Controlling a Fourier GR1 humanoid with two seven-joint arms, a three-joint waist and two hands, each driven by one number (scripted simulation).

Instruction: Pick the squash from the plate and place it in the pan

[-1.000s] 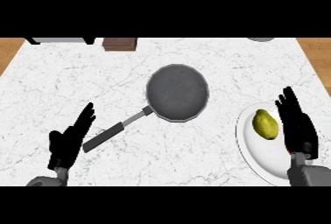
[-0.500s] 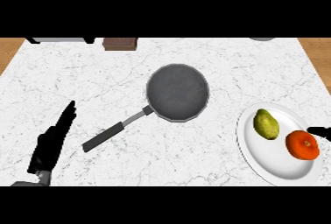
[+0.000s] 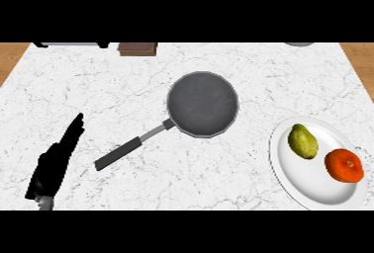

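Note:
A yellow-green squash point(image 3: 303, 141) lies on the left part of a white plate point(image 3: 306, 184) at the right edge of the counter. An orange fruit point(image 3: 344, 165) sits beside it on the same plate. The dark grey pan point(image 3: 202, 104) rests in the middle of the counter, its black handle point(image 3: 118, 153) pointing down-left. My left hand point(image 3: 55, 162) stands edge-on at the lower left with its fingers straight, well apart from the pan handle and holding nothing. My right hand does not show.
The white marble counter point(image 3: 110, 89) has wooden floor beyond its left and right edges. A brown block point(image 3: 138, 49) and a dark-edged white object point(image 3: 73, 44) sit at the back edge. A grey round object point(image 3: 300, 44) peeks in at the back right.
My right hand has withdrawn out of view from over the plate, uncovering the orange fruit. My left hand has turned edge-on and stays at the lower left.

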